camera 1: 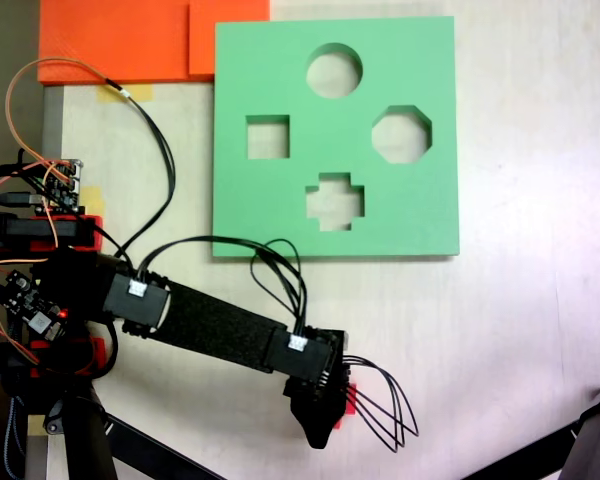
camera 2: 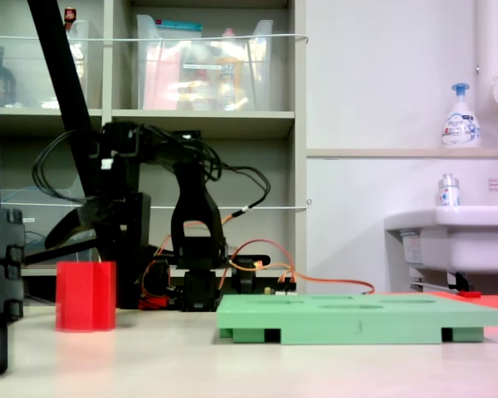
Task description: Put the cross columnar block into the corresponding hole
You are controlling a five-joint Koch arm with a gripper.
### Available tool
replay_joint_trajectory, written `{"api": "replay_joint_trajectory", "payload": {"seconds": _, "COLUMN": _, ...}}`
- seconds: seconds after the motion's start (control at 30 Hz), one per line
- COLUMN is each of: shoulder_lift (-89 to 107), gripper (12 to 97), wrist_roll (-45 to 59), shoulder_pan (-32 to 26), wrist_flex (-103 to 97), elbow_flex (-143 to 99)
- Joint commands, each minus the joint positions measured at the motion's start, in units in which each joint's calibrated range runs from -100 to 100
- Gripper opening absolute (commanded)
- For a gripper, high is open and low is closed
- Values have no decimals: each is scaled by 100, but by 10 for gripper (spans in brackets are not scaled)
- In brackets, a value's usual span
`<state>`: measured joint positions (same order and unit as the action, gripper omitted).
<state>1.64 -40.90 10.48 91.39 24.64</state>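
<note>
The red cross block stands upright on the table, left of the green board. From above only a red sliver of the block shows beside the black gripper head. My gripper points down right at the block, one jaw splayed outward and the other upright behind the block, gripper open. Whether a jaw touches the block I cannot tell. The plus-shaped hole lies open in the green board, near its lower middle edge, well above the gripper in this fixed view.
The board also has a round hole, a square hole and an octagonal hole. Orange sheets lie at the top left. The arm's base with boards and wires fills the left. A black stand leg crosses the lower right.
</note>
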Motion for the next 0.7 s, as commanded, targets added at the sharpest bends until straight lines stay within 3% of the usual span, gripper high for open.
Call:
{"api": "replay_joint_trajectory", "payload": {"seconds": 0.0, "shoulder_lift": -52, "gripper": 823, "wrist_roll": 132, "shoulder_pan": 39, "wrist_flex": 187, "elbow_flex": 347}}
{"api": "replay_joint_trajectory", "payload": {"seconds": 0.67, "shoulder_lift": -1323, "gripper": 815, "wrist_roll": 244, "shoulder_pan": 210, "wrist_flex": 187, "elbow_flex": 337}}
